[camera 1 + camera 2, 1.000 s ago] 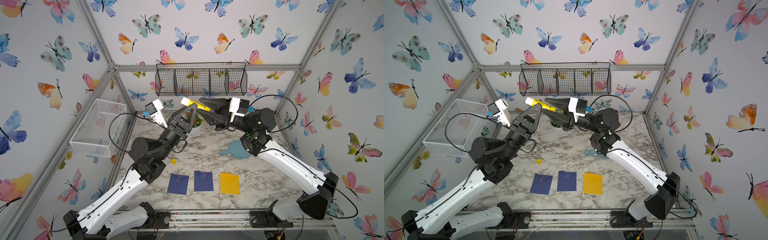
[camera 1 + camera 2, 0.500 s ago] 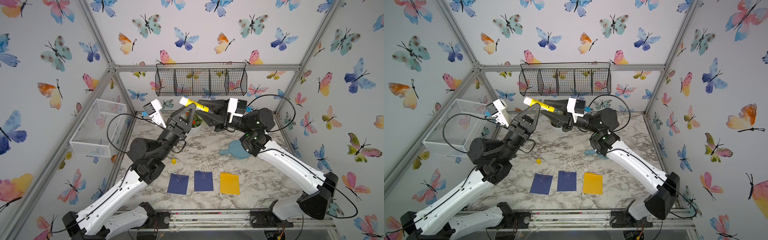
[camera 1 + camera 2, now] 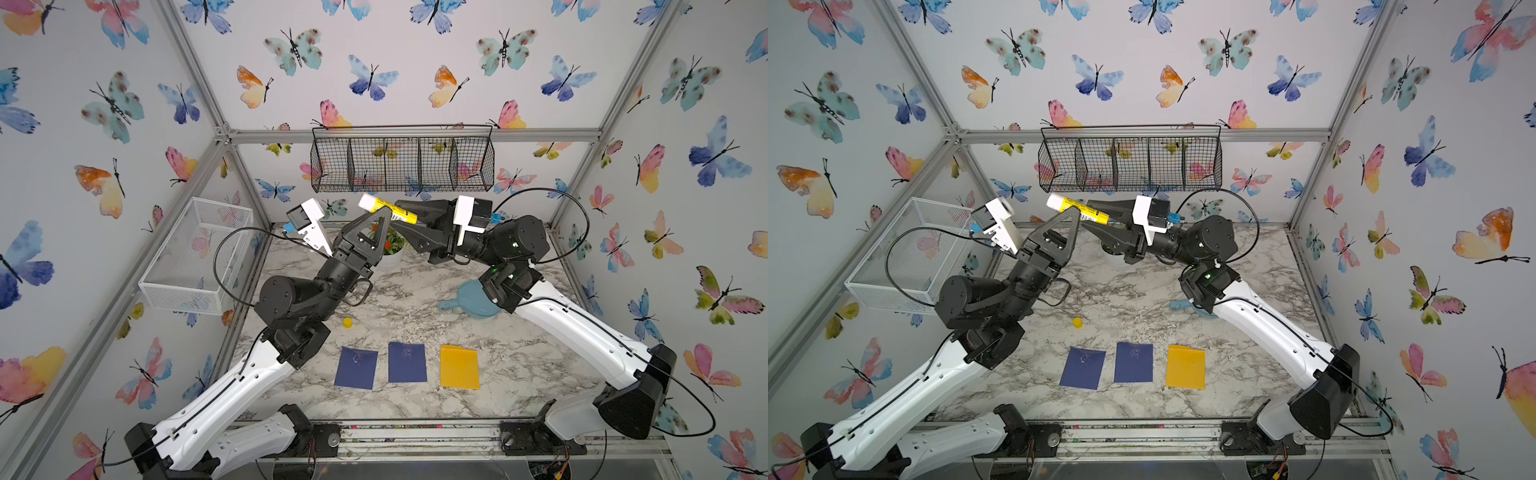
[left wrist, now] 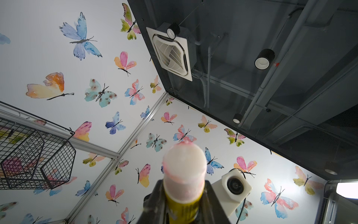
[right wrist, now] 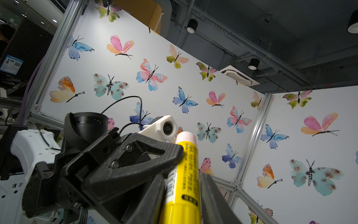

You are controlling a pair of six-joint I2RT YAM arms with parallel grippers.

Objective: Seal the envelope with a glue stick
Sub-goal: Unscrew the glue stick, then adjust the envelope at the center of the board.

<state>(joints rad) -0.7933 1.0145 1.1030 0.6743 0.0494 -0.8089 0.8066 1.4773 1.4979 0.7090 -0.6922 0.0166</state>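
The glue stick (image 3: pixel 386 208) (image 3: pixel 1076 206) is held high in the air near the back, uncapped, with its white tip pointing left. My left gripper (image 3: pixel 384 212) (image 3: pixel 1074 212) is shut on it just behind the white tip (image 4: pixel 184 166). My right gripper (image 3: pixel 405 214) (image 3: pixel 1096 214) is shut on the yellow printed base end (image 5: pixel 184 174). Far below, at the table's front, three envelopes lie flat in a row: a dark blue one (image 3: pixel 356 368), another dark blue one (image 3: pixel 407 362) and a yellow one (image 3: pixel 459 367). A small yellow cap (image 3: pixel 347 322) (image 3: pixel 1077 322) lies on the marble.
A black wire basket (image 3: pixel 401 164) hangs on the back wall just above the grippers. A white wire basket (image 3: pixel 195 257) is fixed to the left wall. Behind the left gripper stands a potted plant (image 3: pixel 392 249). A blue round dish (image 3: pixel 473 305) lies under the right arm.
The right jaws have narrowed slightly on the tube's base. The left grip is unchanged, and the stick and both arms have barely shifted.
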